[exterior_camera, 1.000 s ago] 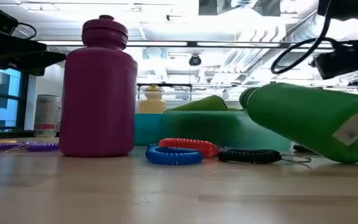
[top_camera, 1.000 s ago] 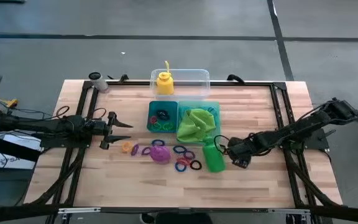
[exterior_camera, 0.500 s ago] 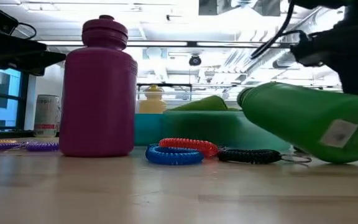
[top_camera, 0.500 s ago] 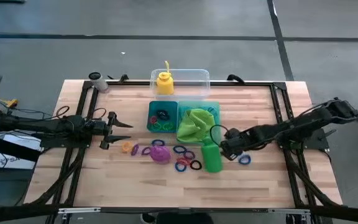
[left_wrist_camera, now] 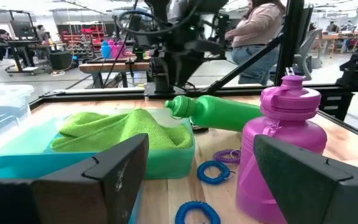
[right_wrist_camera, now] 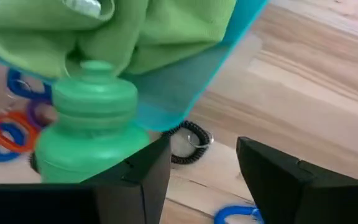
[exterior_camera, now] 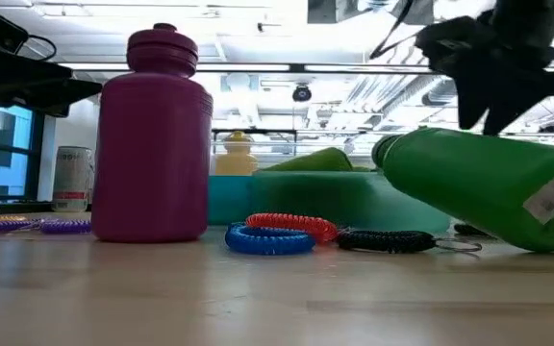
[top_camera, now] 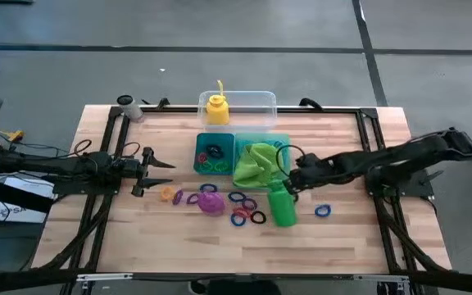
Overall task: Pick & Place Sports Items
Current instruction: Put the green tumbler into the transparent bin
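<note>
Green bottle (top_camera: pixel 282 209), the biggest piece I see on the bench (top_camera: pixel 342 139), lies on its side just off the near right corner of the teal tray (top_camera: pixel 197 156), cap end toward the tray. My right tool (top_camera: pixel 289 182) hangs over that cap end. In its wrist view its fingers (right_wrist_camera: pixel 135 180) are spread with a black coil ring and part of a blue one between them and the bottle's cap sits just beside one finger, not between the two. I cannot tell whether anything touches. The clear tub (top_camera: pixel 256 102) behind the tray holds the yellow bottle (top_camera: pixel 216 108), upright. The purple bottle (top_camera: pixel 211 202) stands in front of the tray's left half, well apart from the right tool. The lime cloth (top_camera: pixel 256 162) is bunched in the tray's right compartment, next to the right tool. My left tool (top_camera: pixel 166 164) waits left of the tray, fingers spread and holding nothing. Small coil rings (top_camera: pixel 244 215) lie between the two bottles, a few more sit in the tray's left compartment, and one blue ring (top_camera: pixel 323 211) lies alone to the right of the green bottle.
</note>
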### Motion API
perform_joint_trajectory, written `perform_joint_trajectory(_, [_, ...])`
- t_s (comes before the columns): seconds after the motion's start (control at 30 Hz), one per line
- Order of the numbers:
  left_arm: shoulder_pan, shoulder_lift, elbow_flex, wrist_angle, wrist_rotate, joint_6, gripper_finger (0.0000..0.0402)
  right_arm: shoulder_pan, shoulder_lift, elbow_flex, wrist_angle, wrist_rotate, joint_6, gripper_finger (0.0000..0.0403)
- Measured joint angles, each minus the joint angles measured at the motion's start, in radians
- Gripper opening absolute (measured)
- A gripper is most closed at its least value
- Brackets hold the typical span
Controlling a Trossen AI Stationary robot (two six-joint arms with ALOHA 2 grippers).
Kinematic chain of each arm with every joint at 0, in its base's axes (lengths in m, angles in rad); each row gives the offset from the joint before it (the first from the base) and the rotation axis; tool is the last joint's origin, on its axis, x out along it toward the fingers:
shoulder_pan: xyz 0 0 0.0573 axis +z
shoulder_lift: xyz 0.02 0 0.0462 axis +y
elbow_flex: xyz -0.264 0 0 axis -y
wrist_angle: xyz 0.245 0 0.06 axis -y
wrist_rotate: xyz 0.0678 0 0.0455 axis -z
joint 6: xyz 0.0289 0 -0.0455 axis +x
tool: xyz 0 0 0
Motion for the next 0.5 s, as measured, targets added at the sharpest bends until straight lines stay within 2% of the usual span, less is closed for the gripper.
perform_joint_trajectory(0.3, [0.0, 0.0, 0.0, 0.0, 0.0, 0.0, 0.0236, -0.041, -0.005, 0.01, 0.142, 0.004, 0.025, 0.0146])
perform_joint_trajectory(0.4, [0.0, 0.0, 0.0, 0.0, 0.0, 0.0, 0.0236, -0.041, -0.005, 0.01, 0.202, 0.018, 0.025, 0.0163])
perform_joint_trajectory(0.5, [0.0, 0.0, 0.0, 0.0, 0.0, 0.0, 0.0236, -0.041, -0.005, 0.01, 0.242, 0.03, 0.025, 0.0195])
